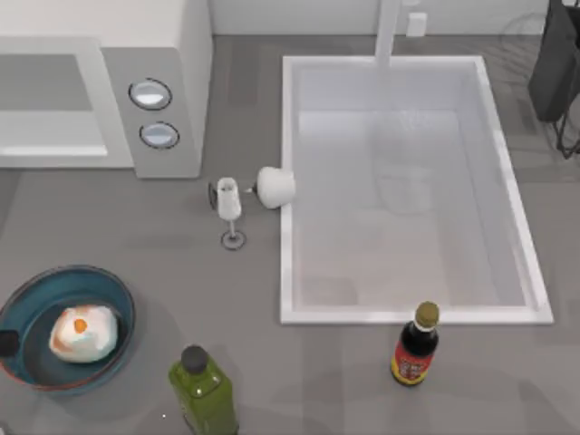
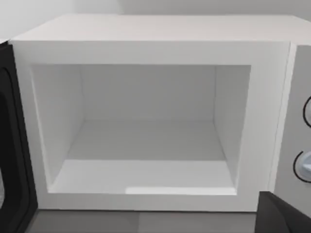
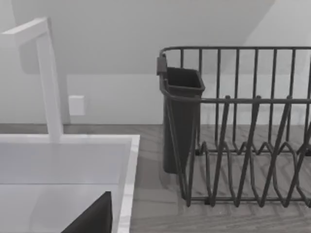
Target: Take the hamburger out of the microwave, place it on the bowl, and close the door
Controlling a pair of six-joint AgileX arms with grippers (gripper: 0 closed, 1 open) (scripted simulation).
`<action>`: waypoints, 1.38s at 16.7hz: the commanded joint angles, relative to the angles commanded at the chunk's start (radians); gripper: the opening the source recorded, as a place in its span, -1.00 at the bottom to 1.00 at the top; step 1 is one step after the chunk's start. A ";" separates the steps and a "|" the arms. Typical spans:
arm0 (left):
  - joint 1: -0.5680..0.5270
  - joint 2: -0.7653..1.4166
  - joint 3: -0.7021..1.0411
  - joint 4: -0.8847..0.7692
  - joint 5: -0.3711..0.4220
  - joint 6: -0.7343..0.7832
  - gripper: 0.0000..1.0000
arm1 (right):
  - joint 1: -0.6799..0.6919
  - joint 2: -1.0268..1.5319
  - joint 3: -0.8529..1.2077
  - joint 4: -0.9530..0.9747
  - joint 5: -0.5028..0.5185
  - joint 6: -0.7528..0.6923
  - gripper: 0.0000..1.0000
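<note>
The hamburger (image 1: 83,333) rests in the bowl (image 1: 27,304) at the surface's front-left corner, the microwave (image 2: 150,36) cavity stands empty with its door (image 2: 12,145) open for closing, and neither pincer's opening can be determined.

The hamburger (image 1: 83,333) lay in the bowl (image 1: 27,299) at the desk's (image 1: 344,372) front left; the microwave (image 1: 163,54) stood behind it, the sink (image 1: 287,181) to its right.

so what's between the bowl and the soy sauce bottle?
In the top view, a green bottle stands between the bowl and the soy sauce bottle, nearer the bowl.
</note>
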 joint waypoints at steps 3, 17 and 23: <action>0.048 0.020 0.001 0.019 0.048 0.000 -1.00 | 0.000 0.000 0.000 0.000 0.000 0.000 1.00; -0.214 0.330 -0.030 0.361 -0.214 0.006 -1.00 | 0.000 0.000 0.000 0.000 0.000 0.000 1.00; -0.204 0.343 -0.017 0.354 -0.207 0.016 -1.00 | 0.000 0.000 0.000 0.000 0.000 0.000 1.00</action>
